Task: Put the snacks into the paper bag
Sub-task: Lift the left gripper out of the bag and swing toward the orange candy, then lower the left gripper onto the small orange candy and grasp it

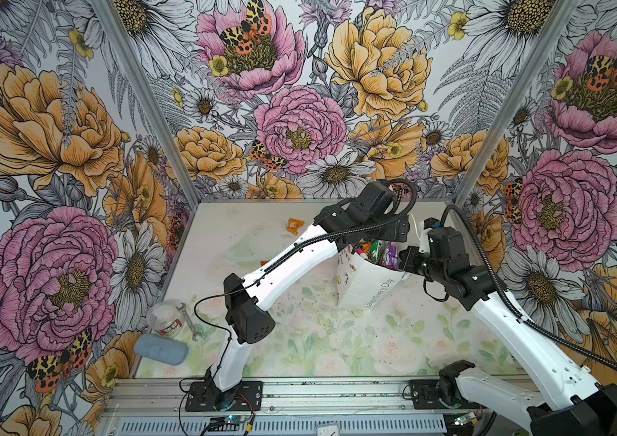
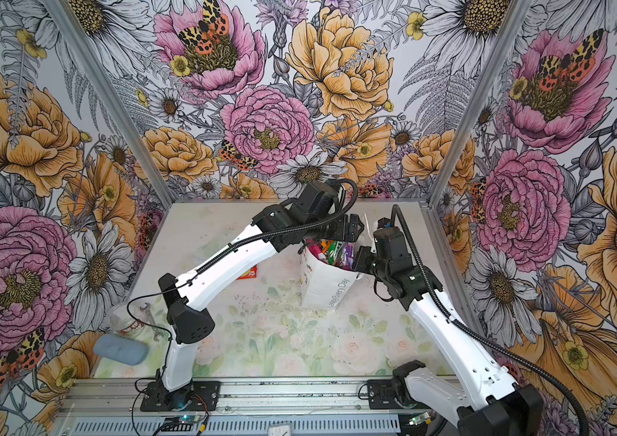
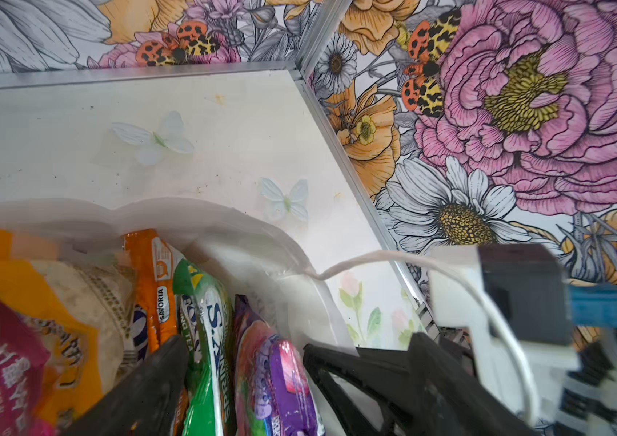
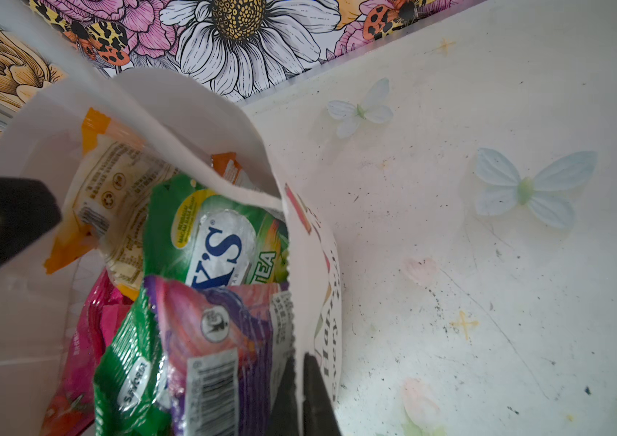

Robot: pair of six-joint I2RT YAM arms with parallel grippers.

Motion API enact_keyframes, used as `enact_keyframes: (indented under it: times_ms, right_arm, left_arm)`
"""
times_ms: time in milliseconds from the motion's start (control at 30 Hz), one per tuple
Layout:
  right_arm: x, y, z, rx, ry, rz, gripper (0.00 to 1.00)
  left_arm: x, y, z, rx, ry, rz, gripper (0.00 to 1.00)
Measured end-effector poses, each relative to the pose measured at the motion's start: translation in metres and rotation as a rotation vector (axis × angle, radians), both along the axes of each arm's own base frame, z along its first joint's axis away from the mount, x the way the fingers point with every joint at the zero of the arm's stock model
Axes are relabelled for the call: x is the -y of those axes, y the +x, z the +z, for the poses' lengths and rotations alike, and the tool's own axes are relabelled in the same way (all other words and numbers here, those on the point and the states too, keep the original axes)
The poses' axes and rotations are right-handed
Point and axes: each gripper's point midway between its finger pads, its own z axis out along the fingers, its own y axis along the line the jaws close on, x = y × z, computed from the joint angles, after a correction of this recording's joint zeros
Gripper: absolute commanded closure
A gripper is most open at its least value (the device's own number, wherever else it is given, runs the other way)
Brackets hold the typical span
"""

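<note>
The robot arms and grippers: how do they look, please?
The left arm and right arm have white shell links with small holes and black joint housings. A black ribbed conduit runs along each. The gripper fingers are black and tapered.

In both top views the snacks (image 1: 381, 252) right of centre are largely concealed by the paper bag (image 1: 359, 292). A red-orange packet (image 2: 247, 272) at mid-frame is mostly covered by the left arm (image 2: 223, 260). In the wrist views the left hand (image 3: 240, 349) and right hand (image 4: 301, 381) are cut off by the frame edge. The print on the clear cup (image 1: 166, 319), lower left, is too small to be read.
</note>
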Motion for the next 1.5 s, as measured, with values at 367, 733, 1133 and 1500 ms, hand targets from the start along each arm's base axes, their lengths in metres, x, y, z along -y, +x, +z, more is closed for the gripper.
enact_keyframes:
  times_ms: [367, 733, 1133, 1500]
  right_arm:
    - [0.0, 0.0, 0.0, 0.0, 0.0, 0.0, 1.0]
    - [0.001, 0.0, 0.0, 0.001, -0.002, -0.003, 1.0]
    - [0.0, 0.003, -0.001, -0.002, -0.004, -0.003, 1.0]
    - [0.0, 0.003, -0.001, -0.002, -0.004, -0.003, 1.0]
  left_arm:
    - [-0.039, -0.05, 0.096, 0.194, -0.091, 0.05, 0.07]
    - [-0.153, -0.056, 0.161, 0.418, -0.071, 0.275, 0.07]
    - [-0.404, -0.009, 0.099, 0.391, -0.027, 0.865, 0.06]
    - [-0.409, 0.093, -0.129, -0.12, 0.1, 0.798, 0.02]
